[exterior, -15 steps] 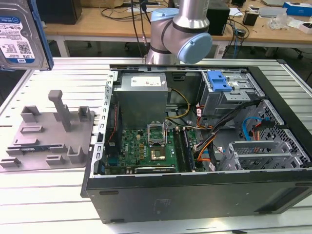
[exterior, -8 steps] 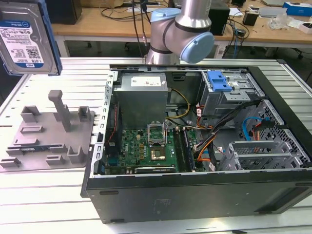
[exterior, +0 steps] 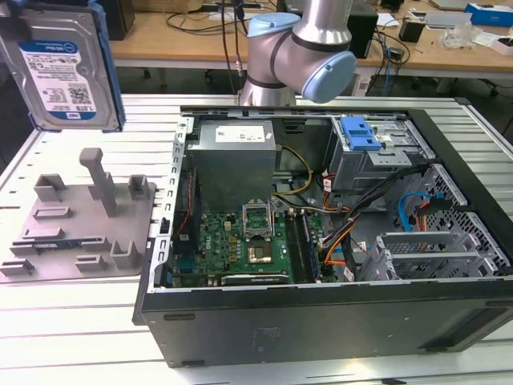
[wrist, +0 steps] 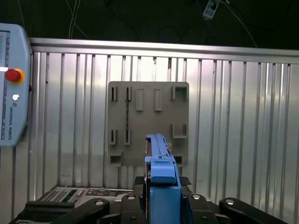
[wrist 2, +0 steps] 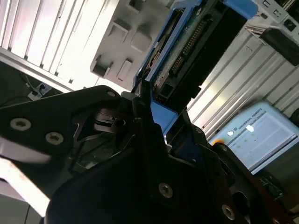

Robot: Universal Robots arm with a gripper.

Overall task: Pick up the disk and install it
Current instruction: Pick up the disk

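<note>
So the flat silver hard drive with a white-and-blue label and bright blue plastic carrier (exterior: 62, 68) is held up in the air at the exterior view's left, well above the grey moulded plastic holder tray (exterior: 76, 224). In the second wrist view the black gripper (wrist 2: 148, 105) is seen with its jaws clamped on the carrier's edge. Only a thin edge looks pinched, so the carry toward the open black computer case (exterior: 321, 313) is probably best done slow and steady, with no swinging allowed.
</note>
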